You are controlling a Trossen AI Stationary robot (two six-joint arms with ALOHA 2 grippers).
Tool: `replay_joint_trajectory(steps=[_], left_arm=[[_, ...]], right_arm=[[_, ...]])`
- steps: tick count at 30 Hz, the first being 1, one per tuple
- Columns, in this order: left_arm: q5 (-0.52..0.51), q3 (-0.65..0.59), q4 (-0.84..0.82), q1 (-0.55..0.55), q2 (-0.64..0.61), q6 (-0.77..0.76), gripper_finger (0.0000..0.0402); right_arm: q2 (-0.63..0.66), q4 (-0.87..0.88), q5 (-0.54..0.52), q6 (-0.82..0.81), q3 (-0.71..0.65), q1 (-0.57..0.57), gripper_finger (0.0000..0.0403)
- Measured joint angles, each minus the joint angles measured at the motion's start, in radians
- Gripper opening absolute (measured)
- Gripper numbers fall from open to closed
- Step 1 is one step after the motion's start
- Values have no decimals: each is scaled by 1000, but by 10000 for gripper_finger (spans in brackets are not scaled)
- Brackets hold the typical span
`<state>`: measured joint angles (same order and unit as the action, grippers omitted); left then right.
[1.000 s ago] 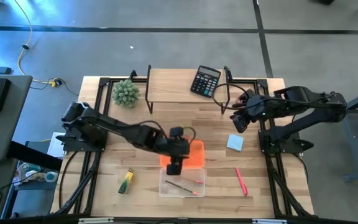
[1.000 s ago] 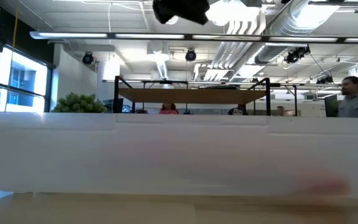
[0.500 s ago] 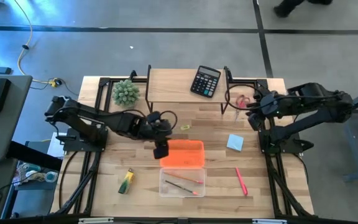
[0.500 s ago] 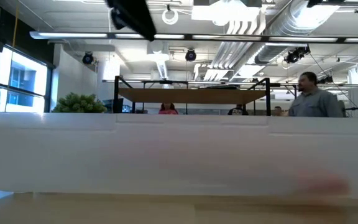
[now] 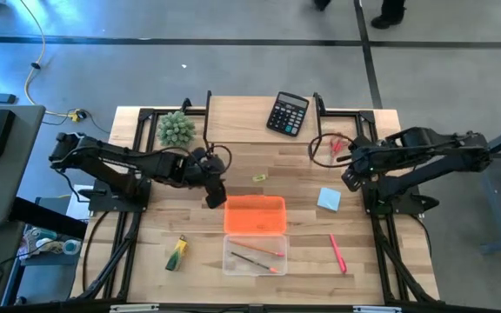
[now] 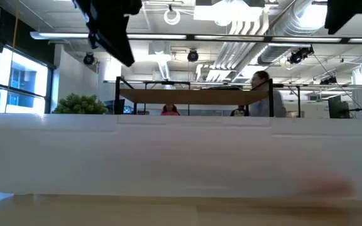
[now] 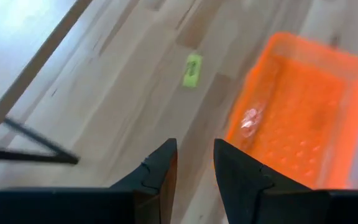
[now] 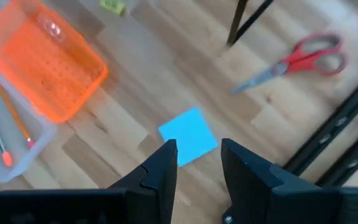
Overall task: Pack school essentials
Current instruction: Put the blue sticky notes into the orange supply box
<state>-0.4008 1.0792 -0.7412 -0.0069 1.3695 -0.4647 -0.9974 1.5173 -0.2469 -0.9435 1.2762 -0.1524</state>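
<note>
Pencils (image 5: 255, 258) in box (image 5: 233, 267)

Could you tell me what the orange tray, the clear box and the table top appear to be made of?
The orange tray looks like translucent plastic: it glows, and the left wrist view shows a dotted, glossy floor. The clear box seems to be see-through plastic, since the pencils inside show through it. The table top appears to be light wooden planks, with visible grain and seams.

The high view looks straight down on the whole table (image 5: 233, 165). The low view sits level behind a clear box (image 6: 181, 157). Both wrist views look down closely, sharing the orange tray (image 7: 303, 118).
</note>
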Motion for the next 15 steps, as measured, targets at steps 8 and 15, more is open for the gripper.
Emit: replay_joint_trajectory(steps=[8, 15], left_arm=[[75, -21, 13, 113, -6, 101, 91], [128, -22, 16, 214, -12, 196, 91]], right_arm=[[-11, -90, 127, -18, -149, -1, 120], [-52, -104, 162, -20, -202, 9, 172]])
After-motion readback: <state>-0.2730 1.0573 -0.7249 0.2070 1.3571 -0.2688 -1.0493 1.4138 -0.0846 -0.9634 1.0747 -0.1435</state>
